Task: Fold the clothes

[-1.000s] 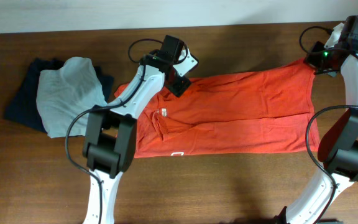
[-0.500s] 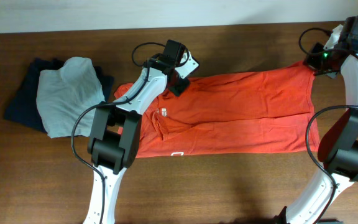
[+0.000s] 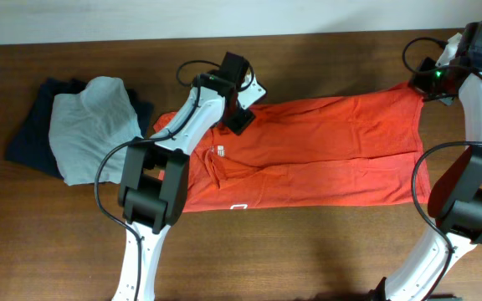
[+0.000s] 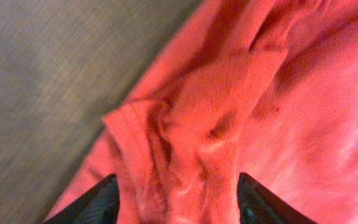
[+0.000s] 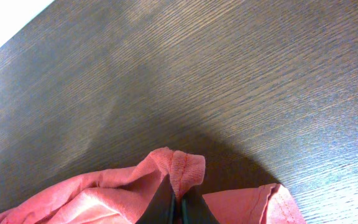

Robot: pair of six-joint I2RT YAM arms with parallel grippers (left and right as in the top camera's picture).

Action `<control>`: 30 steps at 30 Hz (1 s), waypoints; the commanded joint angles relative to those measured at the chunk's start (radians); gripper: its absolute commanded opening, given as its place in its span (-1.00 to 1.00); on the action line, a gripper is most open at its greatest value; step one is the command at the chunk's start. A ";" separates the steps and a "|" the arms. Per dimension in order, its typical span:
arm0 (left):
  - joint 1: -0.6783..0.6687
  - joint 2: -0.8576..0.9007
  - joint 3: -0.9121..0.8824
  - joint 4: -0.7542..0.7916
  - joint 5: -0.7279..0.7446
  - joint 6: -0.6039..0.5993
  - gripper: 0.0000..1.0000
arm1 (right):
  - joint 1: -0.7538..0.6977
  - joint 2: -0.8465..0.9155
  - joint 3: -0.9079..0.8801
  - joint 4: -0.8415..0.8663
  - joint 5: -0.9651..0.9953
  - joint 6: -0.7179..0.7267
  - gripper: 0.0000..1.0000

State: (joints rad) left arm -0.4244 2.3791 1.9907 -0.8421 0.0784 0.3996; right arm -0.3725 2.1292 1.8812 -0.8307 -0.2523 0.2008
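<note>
One of the clothes, an orange-red T-shirt (image 3: 333,138), lies spread across the table with small white print (image 3: 222,151) near its left end. My left gripper (image 3: 239,118) sits low over the shirt's upper left edge. In the left wrist view its jaws (image 4: 176,202) stand open, with a rumpled ridge of the shirt (image 4: 204,124) between the dark fingertips (image 4: 98,202). My right gripper (image 3: 426,84) is at the shirt's far right corner. It is shut (image 5: 178,210) on a hemmed fold of the shirt (image 5: 184,165), lifted well off the wood.
At the left of the table a grey garment (image 3: 90,125) lies folded on a dark navy one (image 3: 25,142). Bare brown tabletop (image 3: 308,251) runs along the front. A white wall (image 3: 99,17) borders the far edge.
The left gripper has shifted slightly over the shirt's upper left edge. The right arm and the shirt's far right corner have stayed put.
</note>
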 commanded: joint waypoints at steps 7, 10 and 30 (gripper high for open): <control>0.035 0.014 0.096 0.031 0.093 -0.076 0.27 | 0.005 -0.014 0.011 0.000 0.002 -0.010 -0.92; 0.050 0.049 0.096 0.050 0.140 -0.114 0.17 | 0.005 -0.014 0.011 -0.001 0.002 -0.010 -0.92; 0.066 0.114 0.097 0.083 0.222 -0.126 -0.35 | 0.005 -0.014 0.011 -0.008 0.002 -0.010 -0.92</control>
State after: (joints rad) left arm -0.3595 2.4641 2.0781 -0.7658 0.2703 0.2764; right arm -0.3725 2.1292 1.8816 -0.8379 -0.2523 0.2016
